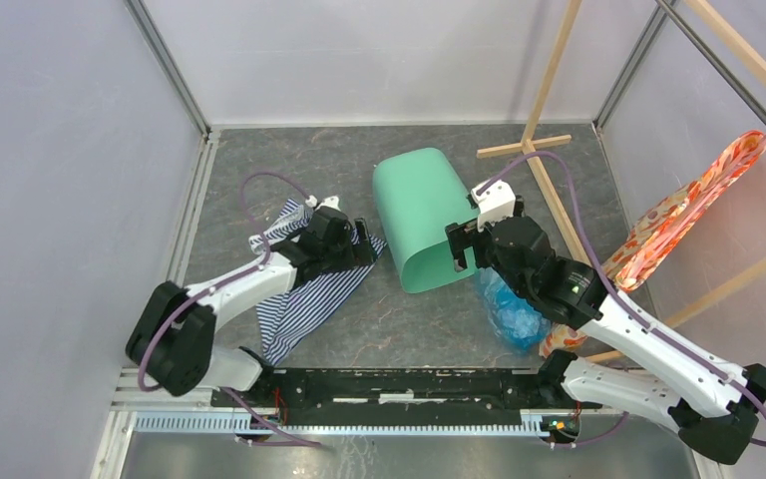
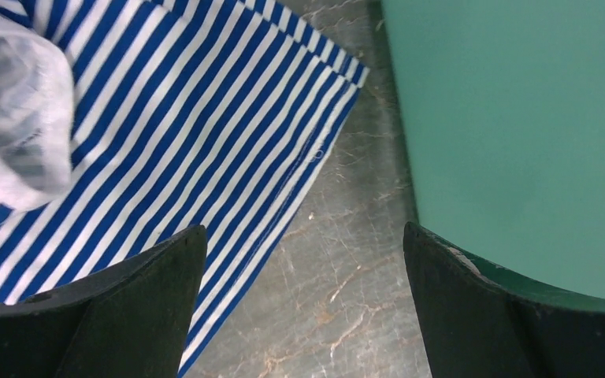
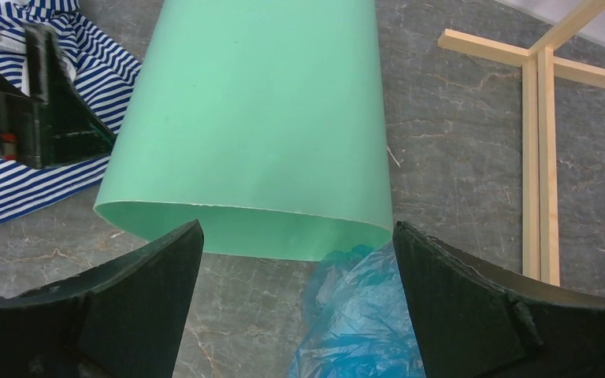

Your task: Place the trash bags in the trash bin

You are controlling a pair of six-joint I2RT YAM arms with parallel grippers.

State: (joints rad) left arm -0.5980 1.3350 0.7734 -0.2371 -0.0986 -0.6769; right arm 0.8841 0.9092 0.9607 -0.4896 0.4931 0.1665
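Note:
The mint-green trash bin (image 1: 424,218) lies on its side in the middle of the floor, its mouth toward the arms. It also shows in the right wrist view (image 3: 260,118) and the left wrist view (image 2: 520,134). The crinkly light-blue trash bag (image 1: 512,311) lies bunched on the floor at the bin's mouth, right corner, and appears in the right wrist view (image 3: 370,315). My right gripper (image 1: 462,249) is open and empty over the bin's mouth, above the bag (image 3: 295,236). My left gripper (image 1: 369,242) is open and empty beside the bin's left wall (image 2: 303,236).
A blue-white striped cloth (image 1: 309,289) lies under my left arm, left of the bin, and shows in the left wrist view (image 2: 165,118). A wooden rack (image 1: 549,150) stands at the back right with an orange floral fabric (image 1: 678,220) hanging on it. Enclosure walls surround the floor.

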